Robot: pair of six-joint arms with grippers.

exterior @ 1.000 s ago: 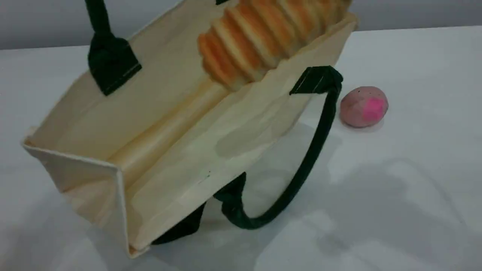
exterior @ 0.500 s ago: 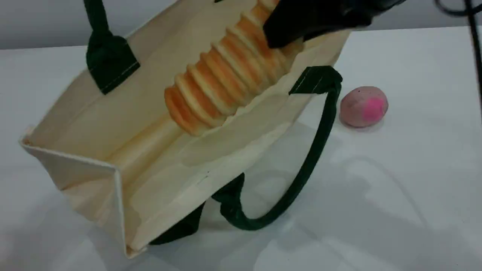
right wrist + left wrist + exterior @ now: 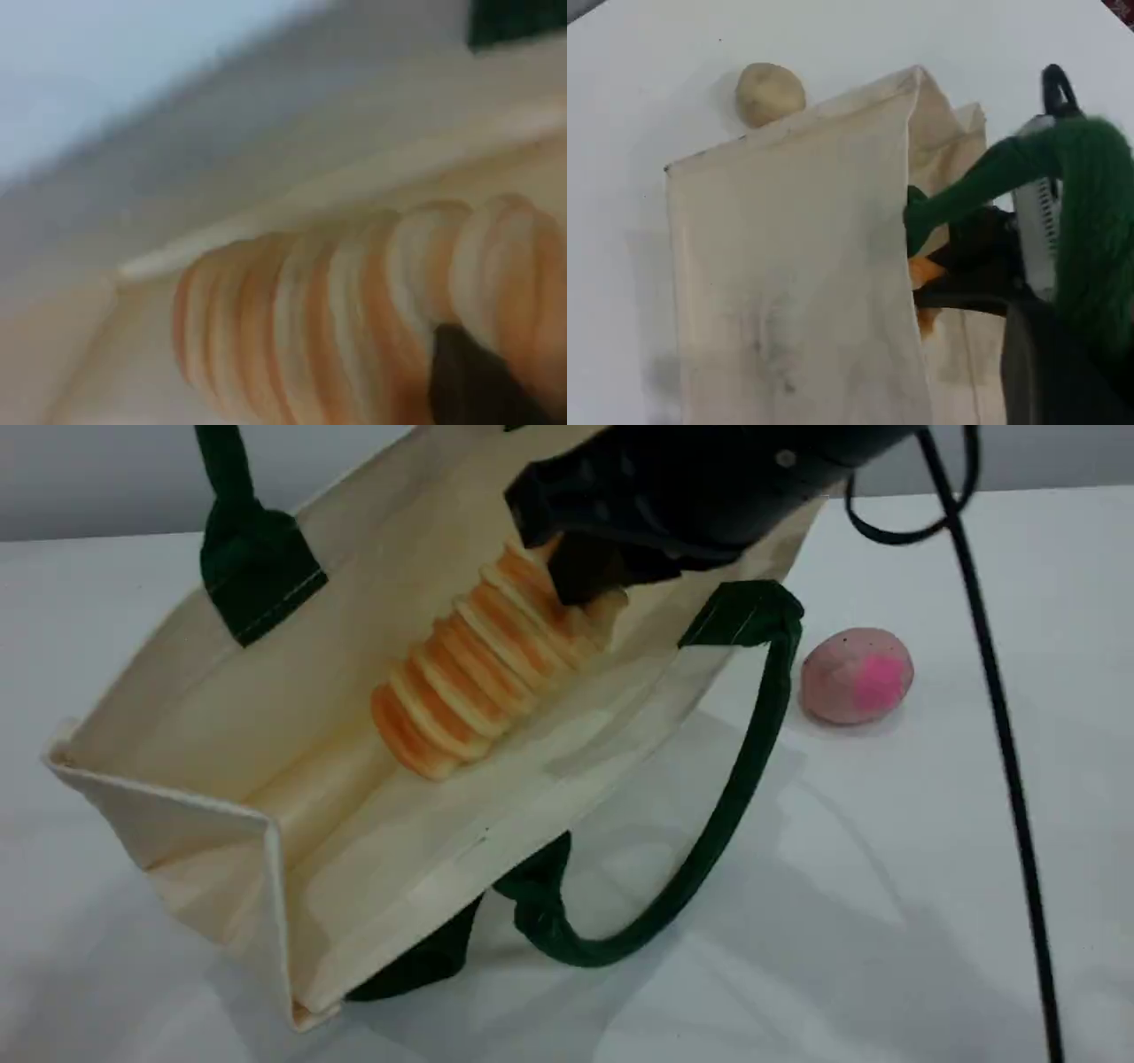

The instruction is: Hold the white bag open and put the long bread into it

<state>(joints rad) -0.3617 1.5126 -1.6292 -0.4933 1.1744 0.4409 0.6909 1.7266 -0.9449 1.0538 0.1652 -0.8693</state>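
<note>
Right hand (image 3: 585, 589) clamps the long bread (image 3: 474, 673) inside the white bag (image 3: 266, 691). Loaf slants, free end lower-left toward the bag's bottom. Left hand (image 3: 1063, 354) grips a green handle (image 3: 1090, 204).

Large cream-white canvas tote bag (image 3: 221, 717) lies tipped on the white table (image 3: 886, 912), mouth open. Ridged golden-orange long bread (image 3: 461, 682) sits inside it, right gripper (image 3: 585, 580) on its upper end. Pinkish round object (image 3: 856, 675) rests right of the bag, apart.

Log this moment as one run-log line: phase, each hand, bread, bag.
phase: inserting | right hand: shut on long bread, inside bag mouth | left hand: shut on green handle, holding white bag open | bread: partly in, not released
</note>
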